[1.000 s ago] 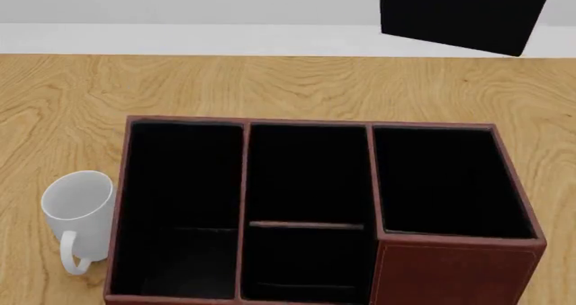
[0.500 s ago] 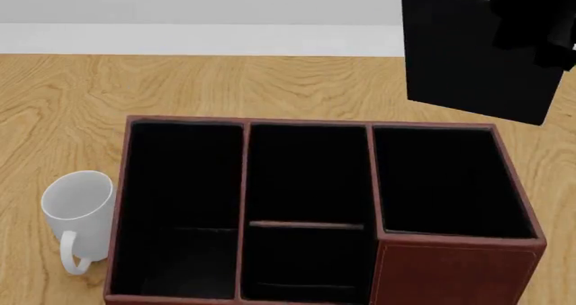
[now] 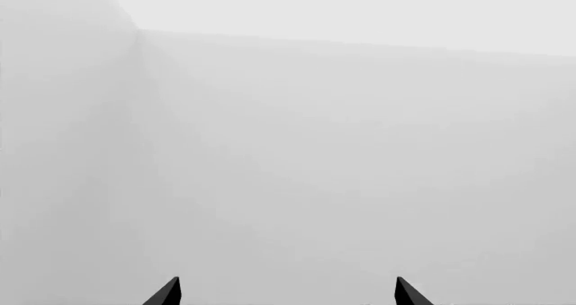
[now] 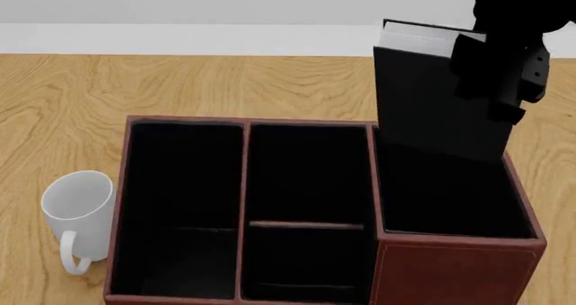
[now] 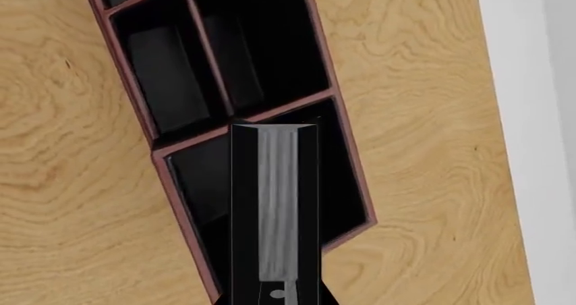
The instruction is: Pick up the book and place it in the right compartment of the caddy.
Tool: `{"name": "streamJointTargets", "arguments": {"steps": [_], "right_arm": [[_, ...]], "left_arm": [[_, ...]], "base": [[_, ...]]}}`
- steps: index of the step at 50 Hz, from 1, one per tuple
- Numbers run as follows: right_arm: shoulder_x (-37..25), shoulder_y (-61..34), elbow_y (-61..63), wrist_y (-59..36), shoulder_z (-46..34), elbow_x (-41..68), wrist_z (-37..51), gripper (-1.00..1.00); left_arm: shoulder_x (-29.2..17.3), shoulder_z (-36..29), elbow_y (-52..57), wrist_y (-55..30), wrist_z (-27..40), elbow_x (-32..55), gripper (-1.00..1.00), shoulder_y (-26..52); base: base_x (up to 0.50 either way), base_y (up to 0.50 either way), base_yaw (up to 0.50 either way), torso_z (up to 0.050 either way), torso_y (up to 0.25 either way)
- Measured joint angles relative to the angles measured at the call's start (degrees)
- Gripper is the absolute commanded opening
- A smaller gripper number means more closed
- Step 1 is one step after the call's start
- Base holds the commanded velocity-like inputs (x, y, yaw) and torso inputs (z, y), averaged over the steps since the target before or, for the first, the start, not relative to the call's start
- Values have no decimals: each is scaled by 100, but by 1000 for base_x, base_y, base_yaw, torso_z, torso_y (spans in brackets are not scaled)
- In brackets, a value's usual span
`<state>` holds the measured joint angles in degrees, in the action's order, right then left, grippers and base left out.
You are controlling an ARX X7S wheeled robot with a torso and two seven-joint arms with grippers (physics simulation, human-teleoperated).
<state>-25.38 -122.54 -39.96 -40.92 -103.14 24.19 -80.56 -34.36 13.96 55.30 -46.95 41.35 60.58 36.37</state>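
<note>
Over the caddy (image 4: 324, 210), at about 2 o'clock in the head view, the right gripper (image 4: 495, 75) was clamped on the book (image 4: 432, 102), which hung nearly upright with its white page edges on top. Its lower edge stood at the far rim of the right compartment (image 4: 446, 190), whether inside or just above I could not tell. From the right wrist view the book (image 5: 274, 210) lay over that compartment (image 5: 342, 177) with open black floor on both sides. All sections looked bare (dark lining only). A white mug (image 4: 79, 210) stood at 9 o'clock, just beside the caddy's wall. The left gripper (image 3: 286, 293) had its fingertips apart, facing a blank wall.
</note>
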Motion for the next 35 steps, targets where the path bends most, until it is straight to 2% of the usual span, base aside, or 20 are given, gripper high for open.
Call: {"name": "streamJointTargets", "arguments": {"steps": [35], "right_arm": [[-286,736,288,-59,95,190,579,-100]], "left_arm": [[-183,-87,14,-7,198,179,100,65]], "base": [[0,0,0,0,1]]}}
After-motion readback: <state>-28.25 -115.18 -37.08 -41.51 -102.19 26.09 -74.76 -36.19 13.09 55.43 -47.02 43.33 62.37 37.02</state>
